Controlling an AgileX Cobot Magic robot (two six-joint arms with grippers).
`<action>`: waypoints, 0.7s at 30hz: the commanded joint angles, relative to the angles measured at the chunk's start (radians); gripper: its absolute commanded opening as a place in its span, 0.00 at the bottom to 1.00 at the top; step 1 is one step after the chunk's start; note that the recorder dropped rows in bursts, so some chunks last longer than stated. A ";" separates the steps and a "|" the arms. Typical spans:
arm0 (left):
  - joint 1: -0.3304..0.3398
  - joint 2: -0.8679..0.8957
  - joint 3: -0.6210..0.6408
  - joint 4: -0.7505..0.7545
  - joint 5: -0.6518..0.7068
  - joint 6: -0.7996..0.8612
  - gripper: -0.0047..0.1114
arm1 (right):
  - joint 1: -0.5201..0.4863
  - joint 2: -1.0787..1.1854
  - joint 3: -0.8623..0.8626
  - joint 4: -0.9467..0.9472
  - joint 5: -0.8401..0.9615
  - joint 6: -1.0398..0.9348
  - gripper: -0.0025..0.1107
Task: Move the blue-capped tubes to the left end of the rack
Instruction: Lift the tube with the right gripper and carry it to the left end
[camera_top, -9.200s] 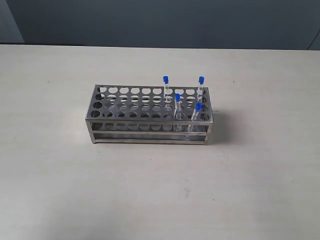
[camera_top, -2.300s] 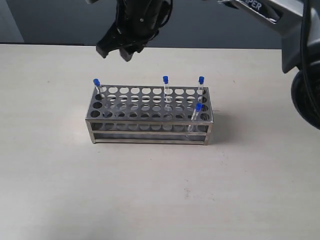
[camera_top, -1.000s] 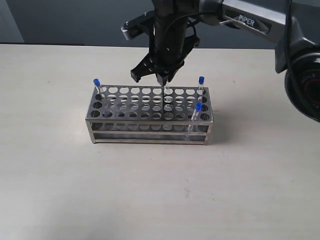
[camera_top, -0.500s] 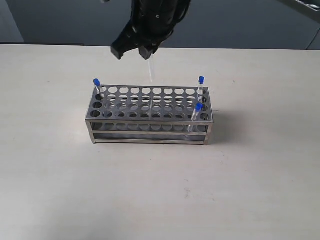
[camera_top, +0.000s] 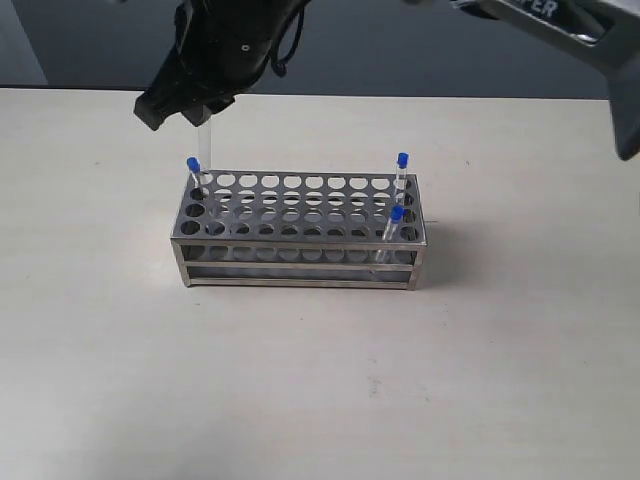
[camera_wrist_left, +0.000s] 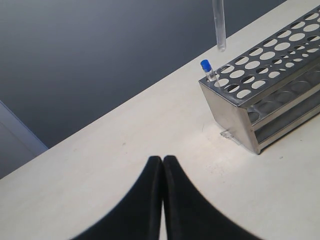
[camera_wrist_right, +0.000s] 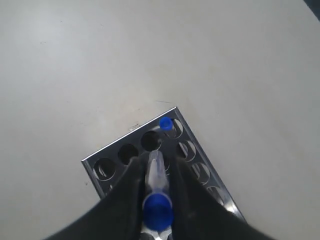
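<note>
Claw right (camera_top: 182, 112): clamped on tube (camera_top: 204, 145), over rack (camera_top: 300, 215) left end | claw left (camera_wrist_left: 163, 161): together

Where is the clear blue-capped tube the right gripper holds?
Exterior view, left side: the held tube hangs above the steel rack's left end, beside the seated blue-capped corner tube.

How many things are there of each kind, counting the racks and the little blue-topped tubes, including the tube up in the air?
Rectangular stainless-steel rack with round holes: 1
Thin clear blue-capped tubes standing in it: 3
Blue-capped tube held above it by the right gripper: 1
Total: 5
</note>
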 joint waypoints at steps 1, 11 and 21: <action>-0.004 0.003 -0.005 -0.004 -0.004 -0.005 0.05 | 0.000 0.059 -0.063 0.016 0.027 -0.020 0.02; -0.004 0.003 -0.005 -0.004 -0.004 -0.005 0.05 | 0.000 0.156 -0.128 0.014 0.022 -0.040 0.02; -0.004 0.003 -0.005 -0.002 -0.007 -0.005 0.05 | 0.000 0.216 -0.128 0.040 0.011 -0.057 0.02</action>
